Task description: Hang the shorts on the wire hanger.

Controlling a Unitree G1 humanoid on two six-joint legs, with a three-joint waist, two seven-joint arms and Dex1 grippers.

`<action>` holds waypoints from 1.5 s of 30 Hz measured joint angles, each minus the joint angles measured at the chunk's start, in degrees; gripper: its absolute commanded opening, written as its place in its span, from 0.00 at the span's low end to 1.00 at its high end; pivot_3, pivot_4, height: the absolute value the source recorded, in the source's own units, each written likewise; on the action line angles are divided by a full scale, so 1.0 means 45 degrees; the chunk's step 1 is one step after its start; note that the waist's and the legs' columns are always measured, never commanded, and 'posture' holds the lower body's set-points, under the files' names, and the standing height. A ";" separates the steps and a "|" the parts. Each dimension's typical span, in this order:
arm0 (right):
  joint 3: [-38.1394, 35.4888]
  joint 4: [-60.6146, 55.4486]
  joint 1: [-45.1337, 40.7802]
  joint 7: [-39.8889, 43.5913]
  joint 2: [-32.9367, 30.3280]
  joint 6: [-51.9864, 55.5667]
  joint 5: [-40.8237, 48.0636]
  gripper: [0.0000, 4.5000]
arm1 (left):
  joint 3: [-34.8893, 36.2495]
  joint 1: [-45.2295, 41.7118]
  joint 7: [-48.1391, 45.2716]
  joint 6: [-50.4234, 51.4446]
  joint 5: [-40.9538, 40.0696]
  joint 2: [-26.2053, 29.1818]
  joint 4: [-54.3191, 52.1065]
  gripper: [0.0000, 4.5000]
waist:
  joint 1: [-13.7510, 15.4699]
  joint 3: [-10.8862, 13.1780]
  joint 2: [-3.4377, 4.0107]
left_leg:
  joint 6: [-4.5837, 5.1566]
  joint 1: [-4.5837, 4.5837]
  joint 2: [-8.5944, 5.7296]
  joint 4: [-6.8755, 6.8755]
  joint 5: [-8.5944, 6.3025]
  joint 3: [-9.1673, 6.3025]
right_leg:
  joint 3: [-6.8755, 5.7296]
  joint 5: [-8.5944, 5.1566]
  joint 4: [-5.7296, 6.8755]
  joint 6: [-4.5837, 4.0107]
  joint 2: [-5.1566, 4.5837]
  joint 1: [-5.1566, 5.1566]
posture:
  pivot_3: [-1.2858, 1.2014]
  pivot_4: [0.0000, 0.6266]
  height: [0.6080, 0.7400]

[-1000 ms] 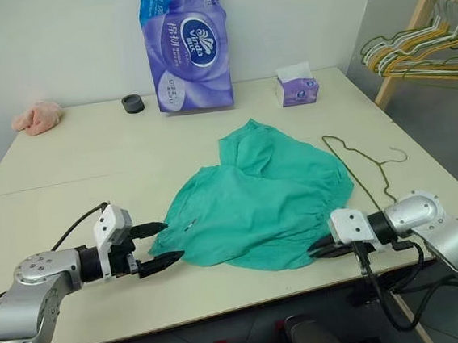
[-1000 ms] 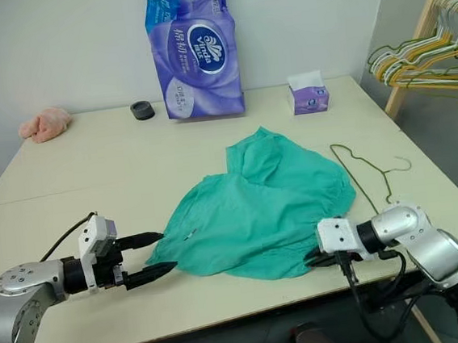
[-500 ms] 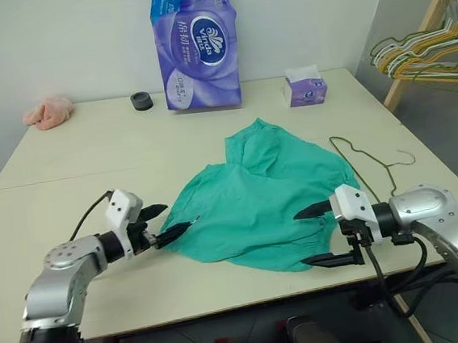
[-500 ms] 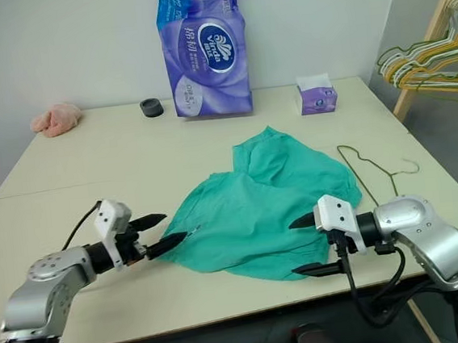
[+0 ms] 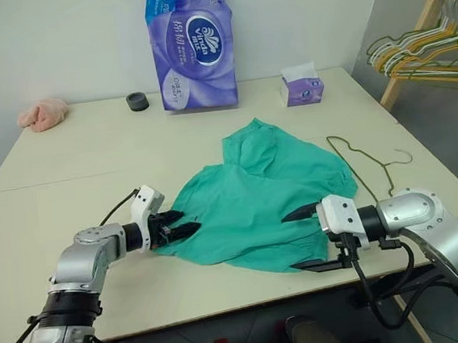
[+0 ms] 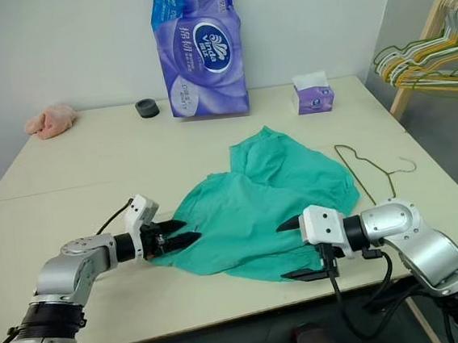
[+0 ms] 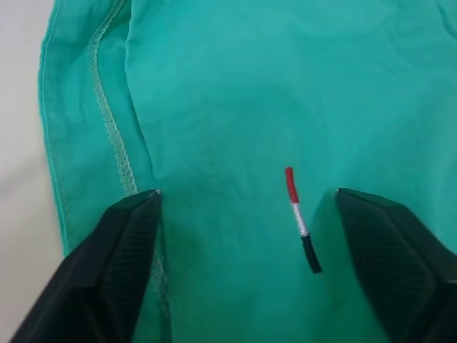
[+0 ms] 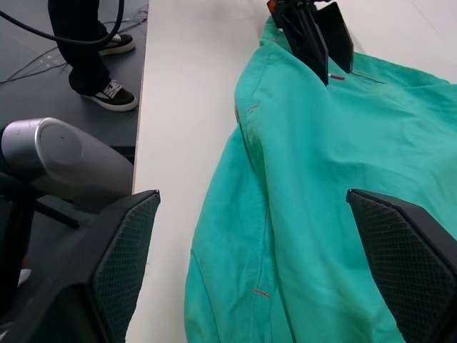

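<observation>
The table [image 5: 66,167], pale and wide, carries everything. The shorts [image 5: 271,192] lie crumpled near its middle and serve as the landmark: teal fabric spread flat, one leg reaching toward the wall, the hem toward the front edge. In the left wrist view a short red, white and black thread mark [image 7: 300,218] sits on the cloth.

Behind the shorts, against the wall, stands a tall purple tissue pack [image 5: 192,45]; its oval logo reads "Vinda", and the white Chinese characters above it are too small to read. To the right of the shorts, beyond the table, a wooden rack [image 5: 423,35] holds bunched yellow, green and white hangers [image 5: 412,48].

The wire hanger [image 5: 366,166] lies flat on the table just beside the shorts' right edge, hook pointing away from them.

Behind and right of the shorts sits a small purple tissue box [image 5: 301,90]; its print is unreadable. Far behind and left of them lies a pink cloth lump [image 5: 41,114], and beside the pack a small black ring [image 5: 136,102].

The left gripper [image 5: 176,227] is at the shorts' left corner, fingers apart with fabric between them, tips on the cloth. The right gripper [image 5: 304,239] is at their front right edge, jaws spread wide over the hem, gripping nothing.
</observation>
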 measured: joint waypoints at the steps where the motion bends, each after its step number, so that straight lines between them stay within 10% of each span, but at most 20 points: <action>1: 0.0002 -0.0048 0.0067 -0.0029 -0.0021 0.0005 -0.0040 1.00 | 0.0031 0.0071 -0.0119 0.0022 -0.0043 0.0035 -0.0004 0.61 | 0.0001 0.0000 0.0000 | 0.0000 0.0000 0.0001 0.0000 0.0000 0.0000 | 0.0000 0.0000 0.0000 0.0000 -0.0001 0.0000 | 0.43 0.15 1.00; 10: 0.1095 -0.0478 0.1054 -0.0048 -0.0866 -0.1382 -0.1809 1.00 | 0.0474 0.0614 -0.0502 0.0461 -0.0464 0.0210 -0.0004 0.00 | 0.0019 0.0000 -0.0001 | 0.0000 0.0000 0.0003 0.0000 0.0000 -0.0001 | -0.0003 -0.0019 0.0001 0.0032 -0.0002 -0.0001 | 0.44 0.14 1.00; 18: 0.2114 0.1365 0.1783 -0.1279 -0.0544 -0.4064 -0.4621 1.00 | 0.0736 0.0852 -0.0372 0.0849 -0.0683 0.0212 -0.0172 0.00 | -0.0026 -0.0010 -0.0016 | -0.0002 0.0016 -0.0001 0.0006 0.0001 0.0023 | 0.0009 -0.0017 0.0008 0.0031 0.0009 0.0002 | 0.44 0.13 1.00; 33: 0.2204 0.1739 0.1908 -0.0835 0.0139 -0.2582 -0.3660 0.04 | 0.0752 0.1389 -0.0273 0.0937 -0.0750 0.0280 -0.0744 0.00 | -0.0289 -0.0012 -0.0064 | 0.0059 0.0041 0.0010 0.0028 0.0098 0.0067 | 0.0032 0.0107 0.0011 0.0106 0.0030 0.0001 | 0.44 0.13 1.00; 37: 0.1637 0.0876 0.1555 -0.0051 -0.0138 -0.0432 -0.1924 0.04 | 0.0802 0.1489 -0.0245 0.0957 -0.0842 0.0287 -0.0863 0.00 | -0.0285 0.0007 -0.0040 | 0.0059 0.0020 0.0005 0.0021 0.0098 0.0072 | 0.0040 0.0107 0.0009 0.0103 0.0003 -0.0017 | 0.44 0.13 1.00; 45: 0.0598 -0.0633 0.0537 0.0514 -0.0537 0.0596 -0.0224 0.61 | 0.1031 0.1715 -0.0084 0.1161 -0.1045 0.0287 -0.1132 0.00 | -0.0199 -0.0010 -0.0074 | 0.0058 -0.0001 -0.0001 0.0001 0.0096 0.0048 | 0.0031 0.0081 -0.0008 0.0067 -0.0024 -0.0013 | 0.45 0.13 1.00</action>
